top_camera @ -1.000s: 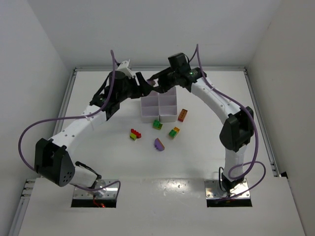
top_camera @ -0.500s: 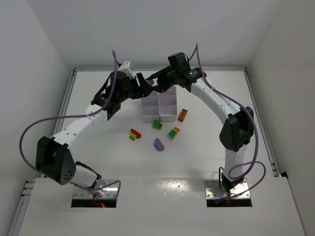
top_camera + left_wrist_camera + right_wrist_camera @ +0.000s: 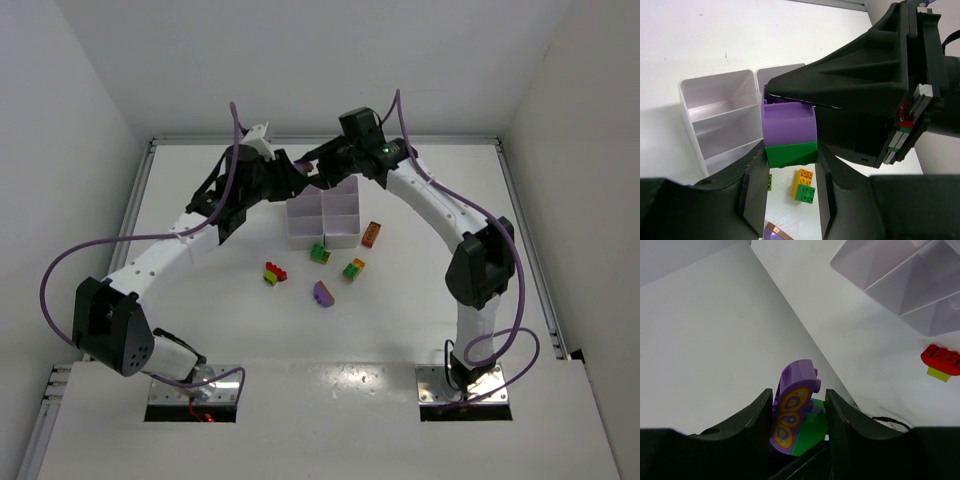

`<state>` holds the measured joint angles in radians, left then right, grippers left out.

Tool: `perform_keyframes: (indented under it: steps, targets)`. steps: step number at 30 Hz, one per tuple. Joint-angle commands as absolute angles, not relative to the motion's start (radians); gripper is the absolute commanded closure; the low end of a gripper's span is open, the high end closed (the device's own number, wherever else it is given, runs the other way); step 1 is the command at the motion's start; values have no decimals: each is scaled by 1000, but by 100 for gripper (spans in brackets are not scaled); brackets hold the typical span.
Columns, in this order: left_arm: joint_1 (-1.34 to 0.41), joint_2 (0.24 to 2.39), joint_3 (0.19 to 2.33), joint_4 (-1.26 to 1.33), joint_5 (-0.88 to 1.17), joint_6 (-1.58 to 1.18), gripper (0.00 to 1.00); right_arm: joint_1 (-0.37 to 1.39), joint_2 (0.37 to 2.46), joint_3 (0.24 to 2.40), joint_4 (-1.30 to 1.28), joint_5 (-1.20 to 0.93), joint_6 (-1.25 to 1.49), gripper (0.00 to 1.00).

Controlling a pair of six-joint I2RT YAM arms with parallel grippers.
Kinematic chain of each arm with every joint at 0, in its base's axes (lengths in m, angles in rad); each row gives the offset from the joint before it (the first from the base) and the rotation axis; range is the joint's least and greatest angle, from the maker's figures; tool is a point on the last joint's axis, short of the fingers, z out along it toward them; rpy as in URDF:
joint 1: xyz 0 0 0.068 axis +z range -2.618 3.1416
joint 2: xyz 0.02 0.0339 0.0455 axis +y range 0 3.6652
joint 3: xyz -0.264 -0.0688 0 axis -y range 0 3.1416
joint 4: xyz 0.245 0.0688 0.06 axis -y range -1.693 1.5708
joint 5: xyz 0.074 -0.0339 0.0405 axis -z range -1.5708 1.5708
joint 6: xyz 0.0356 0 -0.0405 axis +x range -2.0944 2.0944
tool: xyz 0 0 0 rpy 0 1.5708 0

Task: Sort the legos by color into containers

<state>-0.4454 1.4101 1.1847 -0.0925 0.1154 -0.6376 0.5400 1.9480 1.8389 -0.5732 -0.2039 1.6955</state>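
Purple-green lego clump (image 3: 789,137) hangs over the white tray's (image 3: 715,100) far left corner, stack axis running gripper to gripper: my left gripper (image 3: 790,167) clamps the green half, my right gripper (image 3: 799,415) pinches the purple half; the compartments I can see hold nothing.

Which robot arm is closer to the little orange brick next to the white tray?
Right. The right arm passes close by the orange brick on its right side. The left arm is on the other side of the tray.
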Motion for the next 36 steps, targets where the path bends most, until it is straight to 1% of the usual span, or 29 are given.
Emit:
perform_keyframes:
  steps: [1,2,3,4,5,6,9,11,16,18,19,21,22,23,24,27,28,33,34,35,36]
  targets:
    - [-449,1407,1229,-77,77,-630,83,552,1925,1822,-529,-233,1713,100]
    - [-449,1407,1229,-77,77,-621,90,552,1925,1822,-513,-233,1701,100]
    - [-449,1407,1229,-77,77,-621,93,552,1915,1810,-512,-233,1689,99]
    - [-449,1407,1229,-77,87,-621,99,552,1914,1796,-499,-242,1689,94]
    - [-449,1398,1229,-87,100,-621,100,552,1905,1796,-483,-242,1678,88]
    - [-449,1397,1229,-87,100,-612,100,552,1905,1783,-474,-242,1661,75]
    - [-449,1387,1229,-87,123,-612,100,543,1894,1758,-453,-252,1620,61]
    - [-449,1376,1220,-97,132,-612,100,534,1884,1749,-427,-252,1595,57]
    - [-449,1367,1220,-97,150,-612,100,525,1875,1721,-382,-262,1516,34]
    - [-449,1367,1220,-97,173,-603,100,525,1875,1721,-364,-262,1493,33]
    - [-449,1367,1210,-97,173,-603,100,525,1865,1721,-364,-262,1493,33]
    - [-449,1358,1210,-97,183,-603,100,515,1865,1700,-350,-253,1493,38]
    - [-449,1348,1210,-97,183,-603,100,515,1856,1700,-350,-253,1493,47]
    - [-449,1348,1200,-106,183,-603,100,515,1856,1700,-350,-253,1493,51]
    - [-449,1339,1200,-106,183,-603,100,515,1856,1700,-350,-253,1493,59]
    - [-449,1329,1187,-117,183,-603,100,506,1856,1691,-350,-244,1493,69]
    - [-449,1328,1187,-117,183,-592,100,497,1856,1690,-350,-244,1493,75]
    - [-449,1319,1169,-117,183,-592,100,497,1856,1690,-350,-244,1493,84]
    - [-449,1319,1169,-117,183,-592,100,497,1856,1700,-350,-244,1493,88]
    - [-449,1319,1169,-117,183,-592,100,497,1856,1700,-350,-244,1493,98]
    - [-449,1310,1169,-117,183,-592,100,488,1856,1700,-350,-244,1493,100]
